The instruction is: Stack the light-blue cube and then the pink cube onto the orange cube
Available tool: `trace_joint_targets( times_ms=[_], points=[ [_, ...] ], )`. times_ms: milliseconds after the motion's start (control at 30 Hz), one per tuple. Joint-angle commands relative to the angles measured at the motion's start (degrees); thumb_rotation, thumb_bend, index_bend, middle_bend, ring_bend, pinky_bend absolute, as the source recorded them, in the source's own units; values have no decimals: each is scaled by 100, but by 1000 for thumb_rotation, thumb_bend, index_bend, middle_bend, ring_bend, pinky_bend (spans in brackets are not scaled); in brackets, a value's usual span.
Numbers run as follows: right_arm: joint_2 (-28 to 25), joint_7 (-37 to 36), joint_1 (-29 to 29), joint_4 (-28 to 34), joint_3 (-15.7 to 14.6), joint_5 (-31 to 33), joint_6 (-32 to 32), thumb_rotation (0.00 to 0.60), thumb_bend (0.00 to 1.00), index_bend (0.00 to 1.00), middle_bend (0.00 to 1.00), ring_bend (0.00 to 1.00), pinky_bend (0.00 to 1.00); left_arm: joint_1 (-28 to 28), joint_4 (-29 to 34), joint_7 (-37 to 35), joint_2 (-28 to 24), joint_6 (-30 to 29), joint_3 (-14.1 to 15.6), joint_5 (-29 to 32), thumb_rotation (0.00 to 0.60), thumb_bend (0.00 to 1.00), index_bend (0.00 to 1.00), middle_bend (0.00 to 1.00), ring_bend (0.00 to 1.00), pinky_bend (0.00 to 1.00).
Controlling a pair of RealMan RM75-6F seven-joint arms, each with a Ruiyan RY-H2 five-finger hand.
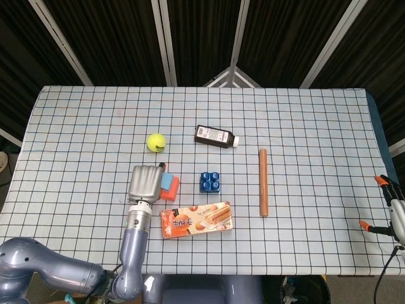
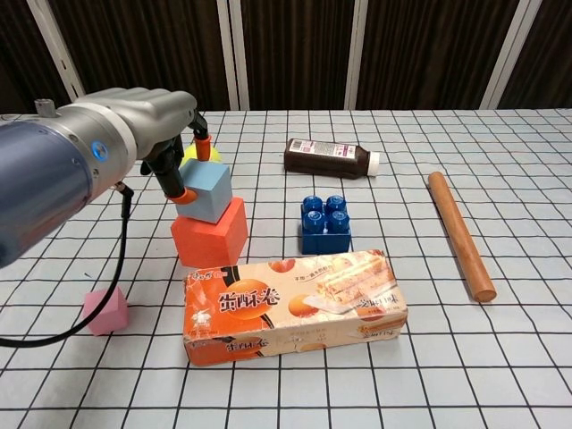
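Light-blue cube [image 2: 208, 191] is sitting on orange cube [image 2: 210, 234], left robot hand [image 2: 175, 147] pinching it; pink cube [image 2: 106, 310] is waiting on tabletop [image 2: 500, 357].

Matt foam-like orange cube [image 2: 210, 234], glossy snack box [image 2: 293, 305], smooth wooden rod [image 2: 459, 234], checked cloth [image 2: 500, 357].

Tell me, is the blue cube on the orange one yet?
Yes. The light-blue cube sits atop the orange cube, left hand touching it.

The snack box [image 2: 295, 304] bears large Chinese characters, 蛋酥卷.
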State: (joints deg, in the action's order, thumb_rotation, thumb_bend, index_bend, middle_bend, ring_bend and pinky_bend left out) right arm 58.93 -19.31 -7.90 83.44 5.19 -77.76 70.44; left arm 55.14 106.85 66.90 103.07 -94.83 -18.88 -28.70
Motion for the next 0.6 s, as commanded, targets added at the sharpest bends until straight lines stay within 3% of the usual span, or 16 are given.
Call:
trace_joint_targets(
  times_ms=[33,600],
  points=[
    [-1,-4,1,0,2,-1,6,600,70,0,42,54,137,-9,-14,-3,34,-29,14,-44,600,349,483,776,738,815],
    [-8,-31,8,-4,-1,-16,21,600,69,0,42,55,137,-48,-99,161,215,-168,31,-157,600,349,483,777,739,816]
  ],
)
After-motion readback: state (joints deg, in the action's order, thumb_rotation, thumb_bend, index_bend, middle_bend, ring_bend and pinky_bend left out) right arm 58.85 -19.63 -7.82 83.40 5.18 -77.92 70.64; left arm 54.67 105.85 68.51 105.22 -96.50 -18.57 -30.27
